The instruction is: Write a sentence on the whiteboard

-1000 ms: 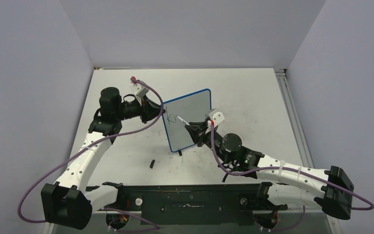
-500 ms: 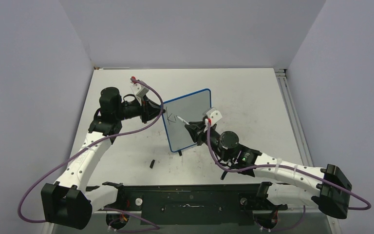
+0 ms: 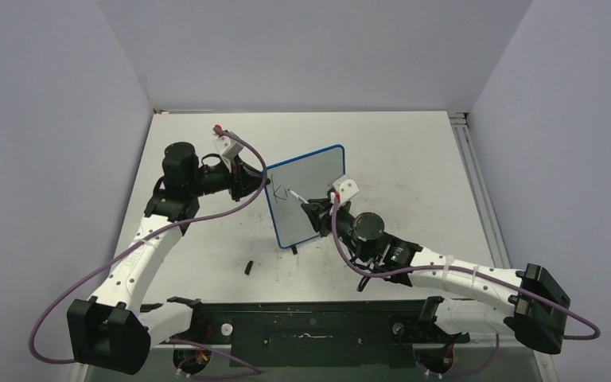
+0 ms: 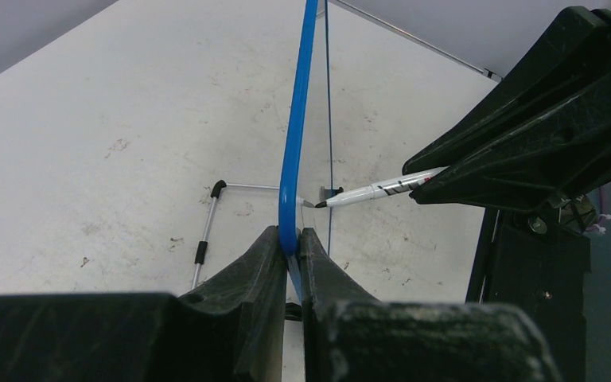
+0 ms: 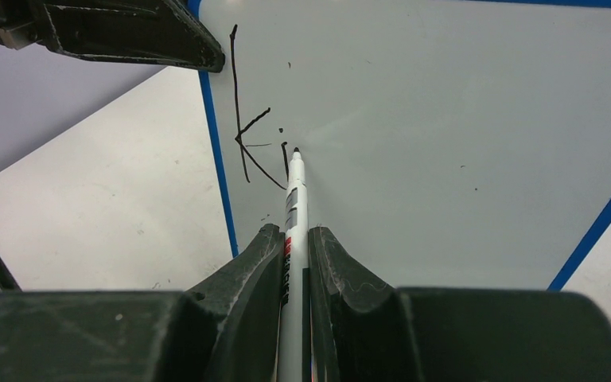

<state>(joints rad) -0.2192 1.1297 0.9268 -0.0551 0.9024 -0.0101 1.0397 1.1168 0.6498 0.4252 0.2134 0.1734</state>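
The whiteboard (image 3: pixel 309 195), white with a thin blue frame, stands upright mid-table on black feet. My left gripper (image 3: pixel 261 180) is shut on its left blue edge (image 4: pixel 293 171). My right gripper (image 3: pixel 314 210) is shut on a white marker (image 5: pixel 293 208). The marker's black tip touches the board face (image 5: pixel 445 127). Black lettering (image 5: pixel 248 147) at the board's upper left shows a "K", a dot and a short stroke by the tip. The marker also shows in the left wrist view (image 4: pixel 370 192).
A small black cap-like piece (image 3: pixel 249 267) lies on the table in front of the board. The board's wire stand (image 4: pixel 207 231) rests on the table behind it. Grey walls close in the table on three sides.
My right arm has shifted slightly left and its tip has moved a little right of the "K". A dot and a short stroke now show there. The left arm and board have not moved.
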